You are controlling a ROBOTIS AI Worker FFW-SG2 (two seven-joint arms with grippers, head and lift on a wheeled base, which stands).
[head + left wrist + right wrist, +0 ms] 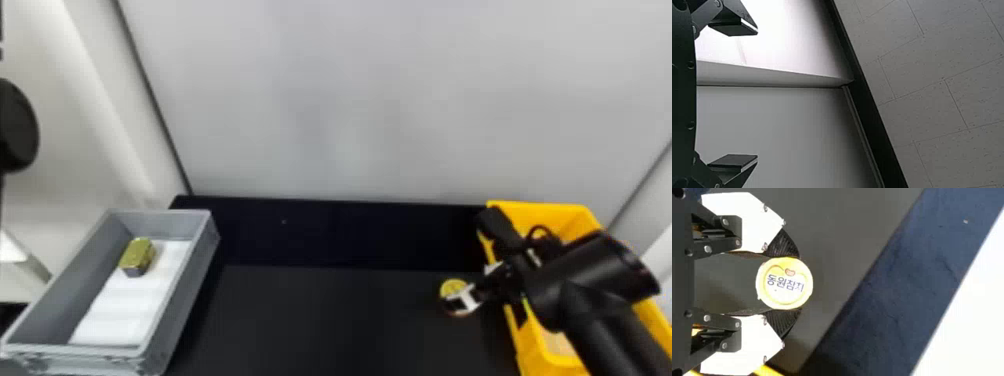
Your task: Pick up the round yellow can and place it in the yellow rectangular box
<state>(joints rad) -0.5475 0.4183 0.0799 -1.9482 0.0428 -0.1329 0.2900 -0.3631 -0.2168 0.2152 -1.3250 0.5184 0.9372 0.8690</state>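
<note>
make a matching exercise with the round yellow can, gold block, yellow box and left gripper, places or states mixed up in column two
1 round yellow can
2 gold block
3 yellow box
4 left gripper

a in the gray box
b open, holding nothing
c between the right gripper's fingers
d at the black table's right end

1-c
2-a
3-d
4-b

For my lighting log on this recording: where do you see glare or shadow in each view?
Head view: a pale bright streak down the side wall. Left wrist view: washed-out white glare behind the left gripper. Right wrist view: one blown-out white area, and soft shadow on the table near the round yellow can.
</note>
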